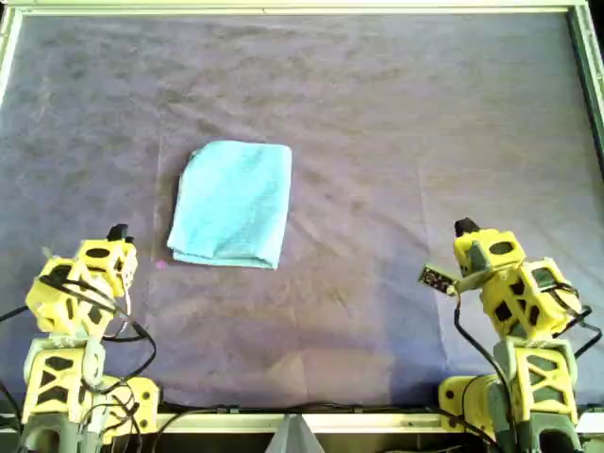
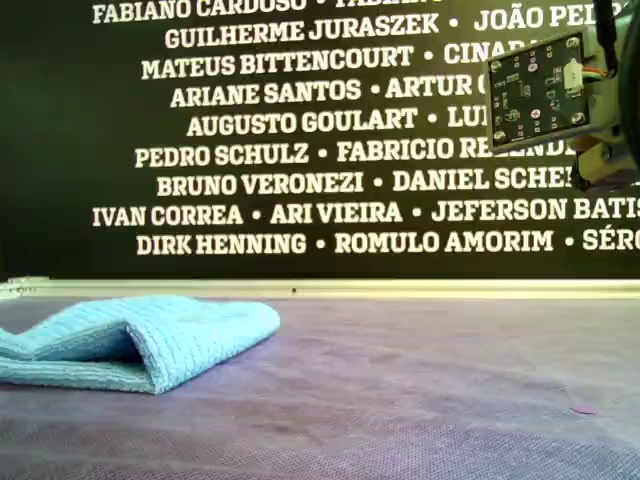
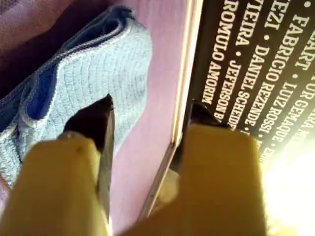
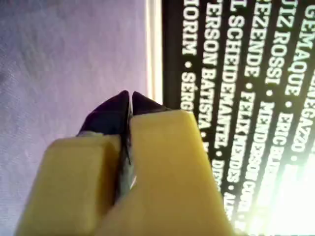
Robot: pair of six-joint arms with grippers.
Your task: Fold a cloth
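On the purple table cover (image 1: 396,142), the folded cloth (image 1: 233,203) lies clear; first gripper (image 3: 147,110) fingers parted, second gripper (image 4: 130,101) fingers closed, both empty.

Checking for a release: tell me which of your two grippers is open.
My first gripper: its jaws stand apart, the cloth beyond them. My second gripper has its tips pressed together, holding nothing.

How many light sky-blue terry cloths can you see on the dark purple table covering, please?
1. The folded light sky-blue terry cloth lies on the dark purple table covering, toward the overhead view's left, ahead of my first gripper. No second cloth shows anywhere.
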